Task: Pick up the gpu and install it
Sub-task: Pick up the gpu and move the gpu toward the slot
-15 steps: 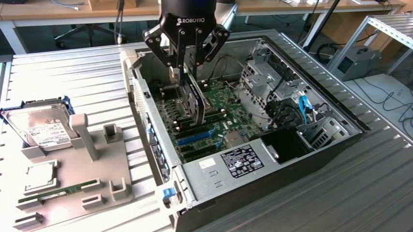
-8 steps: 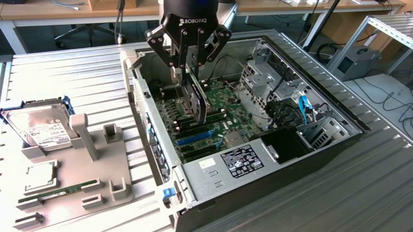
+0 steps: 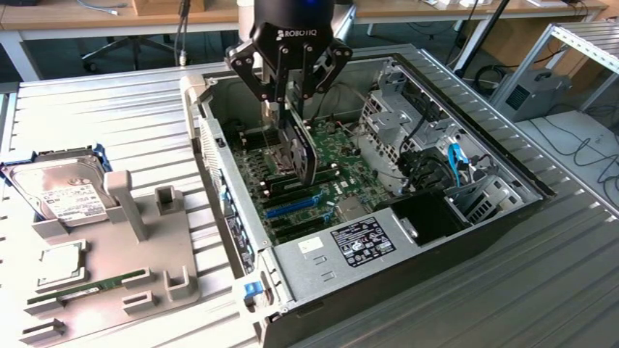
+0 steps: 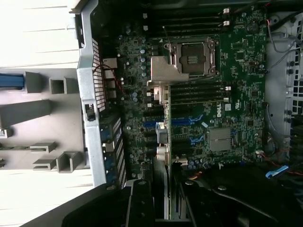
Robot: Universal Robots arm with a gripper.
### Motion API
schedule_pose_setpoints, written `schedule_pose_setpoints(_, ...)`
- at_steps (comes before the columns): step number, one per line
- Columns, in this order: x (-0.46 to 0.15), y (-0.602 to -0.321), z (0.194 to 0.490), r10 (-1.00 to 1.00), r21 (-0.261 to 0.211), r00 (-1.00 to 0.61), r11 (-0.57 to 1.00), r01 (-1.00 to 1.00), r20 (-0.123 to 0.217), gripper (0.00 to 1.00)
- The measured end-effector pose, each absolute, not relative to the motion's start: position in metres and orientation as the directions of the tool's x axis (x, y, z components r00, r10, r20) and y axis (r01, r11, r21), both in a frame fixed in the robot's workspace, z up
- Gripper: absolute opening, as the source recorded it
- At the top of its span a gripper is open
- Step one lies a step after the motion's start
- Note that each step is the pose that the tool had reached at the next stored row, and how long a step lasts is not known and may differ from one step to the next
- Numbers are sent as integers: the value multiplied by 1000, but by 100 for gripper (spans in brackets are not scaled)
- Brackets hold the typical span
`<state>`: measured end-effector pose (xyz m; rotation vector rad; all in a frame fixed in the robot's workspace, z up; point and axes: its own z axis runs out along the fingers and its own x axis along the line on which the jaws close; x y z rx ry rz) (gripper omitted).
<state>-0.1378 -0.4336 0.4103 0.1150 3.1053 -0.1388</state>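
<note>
Ribbed metal tabletop [image 3: 503,290]; wooden desks [image 3: 77,14] behind; office chair base [image 3: 121,49] beneath; aluminium frame [image 3: 572,40], exterior view's right.

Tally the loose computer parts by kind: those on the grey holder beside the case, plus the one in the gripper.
Hard drive, on the grey holder: 1
Silver square processor chip, on the holder: 1
Green RAM stick, on the holder: 1
gpu, held upright in the gripper over the motherboard: 1
Total: 4
</note>
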Motion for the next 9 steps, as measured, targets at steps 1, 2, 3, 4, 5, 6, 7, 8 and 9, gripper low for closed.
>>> schedule_pose_setpoints(1,-137,-433,410,72,-88,-997,993,75,-34,27)
schedule_pose_setpoints(2,-136,-433,410,72,-88,-997,993,75,-34,27)
schedule_pose_setpoints(3,-136,-433,410,72,-88,-997,993,75,-34,27)
schedule_pose_setpoints(4,-135,-433,410,72,-89,-997,993,75,-34,27)
schedule_pose_setpoints(5,-134,-433,409,72,-89,-997,993,75,-34,27)
schedule_pose_setpoints(6,-134,-433,409,72,-89,-997,993,75,-34,27)
schedule_pose_setpoints(7,-133,-433,409,72,-89,-997,993,75,-34,27)
schedule_pose_setpoints(8,-132,-433,409,72,-89,-997,993,75,-34,27)
schedule_pose_setpoints(9,-132,-432,408,72,-90,-997,993,75,-34,27)
